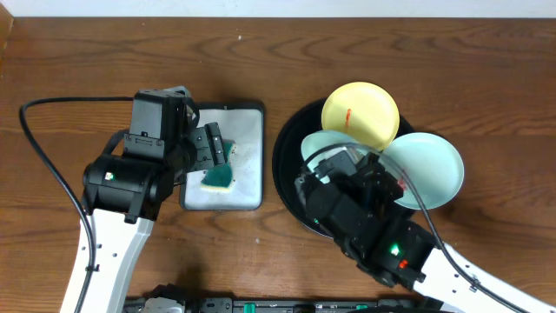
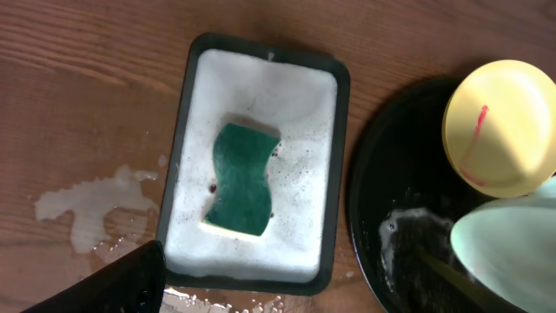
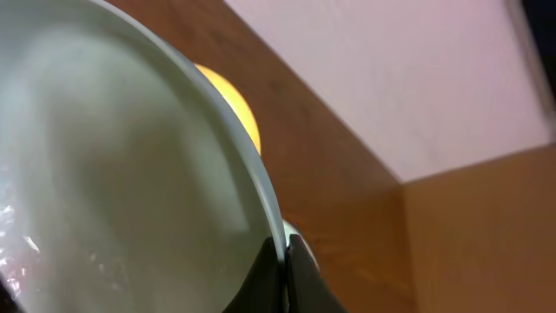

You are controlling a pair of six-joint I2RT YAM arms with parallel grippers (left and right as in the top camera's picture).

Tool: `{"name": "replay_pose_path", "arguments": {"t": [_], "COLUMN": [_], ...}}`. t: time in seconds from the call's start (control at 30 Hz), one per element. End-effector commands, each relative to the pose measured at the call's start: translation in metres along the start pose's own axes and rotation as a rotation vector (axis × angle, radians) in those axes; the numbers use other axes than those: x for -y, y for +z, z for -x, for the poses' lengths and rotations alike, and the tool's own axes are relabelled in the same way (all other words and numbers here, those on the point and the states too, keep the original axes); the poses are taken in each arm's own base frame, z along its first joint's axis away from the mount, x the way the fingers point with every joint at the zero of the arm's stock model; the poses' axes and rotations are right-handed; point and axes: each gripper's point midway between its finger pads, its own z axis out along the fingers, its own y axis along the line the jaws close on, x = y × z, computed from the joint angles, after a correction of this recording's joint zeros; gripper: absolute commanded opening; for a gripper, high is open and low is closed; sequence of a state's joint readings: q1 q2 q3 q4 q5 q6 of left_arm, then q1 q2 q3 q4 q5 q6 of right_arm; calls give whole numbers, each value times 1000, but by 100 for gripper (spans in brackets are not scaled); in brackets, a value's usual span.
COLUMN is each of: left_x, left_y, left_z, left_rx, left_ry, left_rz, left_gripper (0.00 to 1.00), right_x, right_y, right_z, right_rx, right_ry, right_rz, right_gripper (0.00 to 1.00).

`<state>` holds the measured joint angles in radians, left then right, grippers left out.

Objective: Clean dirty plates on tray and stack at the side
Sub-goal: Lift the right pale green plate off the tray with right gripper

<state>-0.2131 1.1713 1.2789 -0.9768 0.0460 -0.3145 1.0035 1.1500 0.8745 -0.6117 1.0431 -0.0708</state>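
Observation:
The black round tray (image 1: pixel 287 187) holds two plates. The yellow plate (image 1: pixel 360 113) with a red smear lies at its far side and shows in the left wrist view (image 2: pixel 499 126). One mint plate (image 1: pixel 430 169) rests over the tray's right rim. My right gripper (image 3: pixel 285 261) is shut on the rim of the other mint plate (image 3: pixel 113 174), held tilted over the tray (image 1: pixel 323 146). In the overhead view the right gripper (image 1: pixel 365 167) is mostly hidden by its arm. My left gripper (image 1: pixel 211 148) hovers open and empty over the green sponge (image 2: pixel 241 178).
The sponge lies in foam in a rectangular black-rimmed tray (image 2: pixel 178 174) left of the round tray (image 2: pixel 373 200). Spilled foam and water (image 2: pixel 82 209) lie on the wooden table left of it. A black cable (image 1: pixel 43 148) loops at the left.

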Motion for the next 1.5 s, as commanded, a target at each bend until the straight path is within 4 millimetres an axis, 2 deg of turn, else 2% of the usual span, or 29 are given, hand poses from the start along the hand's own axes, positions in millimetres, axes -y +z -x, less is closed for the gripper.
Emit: {"name": "replay_pose_path", "arguments": {"t": [0.0,1.47], "left_x": [2,2], "left_y": [-5,-5], "left_z": [6,6], "left_rx": [17,18], "left_ry": [4,4], "left_rz": [-5,-5], "left_gripper": [84,85], "right_x": [11,10], "right_y": [-8,-10], "right_z": [8,11], "right_rx": [29,38], "right_ry": [-35,-60], "right_rz": [-66,-63], "right_gripper": [1,1]}}
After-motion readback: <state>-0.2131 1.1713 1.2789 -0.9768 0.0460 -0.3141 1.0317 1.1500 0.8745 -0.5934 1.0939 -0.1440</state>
